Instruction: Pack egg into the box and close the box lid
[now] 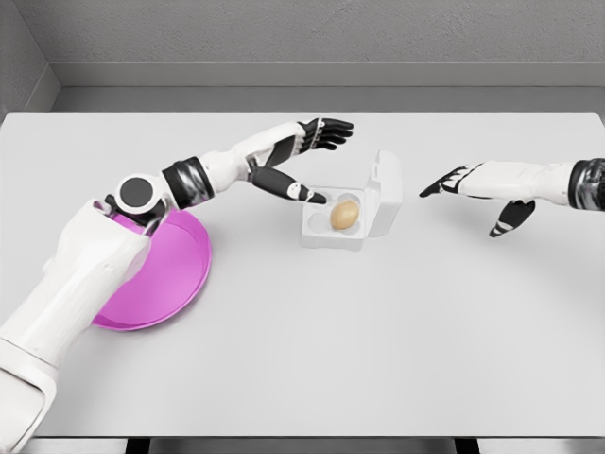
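Left hand [295, 156] fingers spread, holding nothing, thumb tip just beside the box [342, 219]. Right hand [477, 189] relaxed, empty, apart from the raised lid [385, 192]. Egg [344, 216] sits inside box, mid-table [378, 359]. Pink plate [165, 274] near left edge.

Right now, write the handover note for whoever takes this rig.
Left hand: open, holding nothing, hovering just left of the box, thumb near its rim.
Right hand: open, holding nothing, over the table to the right of the lid.
Egg: already lying in the white box at table centre.
Lid: standing open on the box's right side.
Pink plate: under the left arm.
Done: egg packed. Left: close the lid.
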Robot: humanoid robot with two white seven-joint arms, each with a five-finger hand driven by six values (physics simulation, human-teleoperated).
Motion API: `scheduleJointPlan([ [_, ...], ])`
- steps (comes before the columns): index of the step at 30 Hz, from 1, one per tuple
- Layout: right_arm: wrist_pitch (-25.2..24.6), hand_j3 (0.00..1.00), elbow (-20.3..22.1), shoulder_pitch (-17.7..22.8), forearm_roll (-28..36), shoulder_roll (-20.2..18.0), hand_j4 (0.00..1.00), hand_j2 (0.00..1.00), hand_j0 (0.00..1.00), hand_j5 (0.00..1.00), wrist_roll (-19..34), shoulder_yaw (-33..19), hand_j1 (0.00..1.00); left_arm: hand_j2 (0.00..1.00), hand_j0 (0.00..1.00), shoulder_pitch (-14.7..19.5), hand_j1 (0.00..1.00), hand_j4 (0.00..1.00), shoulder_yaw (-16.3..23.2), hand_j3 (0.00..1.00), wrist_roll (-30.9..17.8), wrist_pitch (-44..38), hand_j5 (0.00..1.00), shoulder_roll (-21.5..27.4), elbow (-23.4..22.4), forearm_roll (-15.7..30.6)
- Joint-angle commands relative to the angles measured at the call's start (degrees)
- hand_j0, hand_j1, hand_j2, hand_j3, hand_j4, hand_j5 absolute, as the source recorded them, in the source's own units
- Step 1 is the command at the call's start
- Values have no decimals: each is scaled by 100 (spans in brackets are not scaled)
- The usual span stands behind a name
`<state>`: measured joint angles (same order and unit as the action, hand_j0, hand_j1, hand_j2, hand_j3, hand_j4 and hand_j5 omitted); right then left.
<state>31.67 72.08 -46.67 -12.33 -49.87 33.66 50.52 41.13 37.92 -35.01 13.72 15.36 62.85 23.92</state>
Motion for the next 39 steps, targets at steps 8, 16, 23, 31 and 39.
scheduleJointPlan([
  [8, -12, 100, 7, 0, 37, 47, 100, 100, 100, 100, -17, -7, 100, 94, 94, 9, 94, 94, -3, 94, 1, 69, 94, 37, -19, 51],
  [16, -20, 100, 412, 35, 37, -6, 100, 100, 100, 100, -18, 63, 100, 96, 96, 9, 96, 96, -12, 96, 1, 69, 96, 142, 34, 69],
  [23, -29, 100, 772, 26, 37, -93, 100, 100, 100, 100, -18, 63, 100, 100, 100, -167, 100, 100, -258, 100, 1, 60, 100, 1680, 1387, 622],
  [31, -55, 100, 1036, -26, 37, -93, 100, 100, 100, 100, -18, 37, 100, 100, 100, -589, 100, 100, -733, 100, 1, 69, 100, 2348, 1528, 649],
  [39, -73, 100, 1334, -237, 46, 82, 100, 100, 100, 100, -9, 10, 100, 100, 100, -826, 100, 100, -944, 100, 1, 69, 100, 2542, 1599, 657],
])
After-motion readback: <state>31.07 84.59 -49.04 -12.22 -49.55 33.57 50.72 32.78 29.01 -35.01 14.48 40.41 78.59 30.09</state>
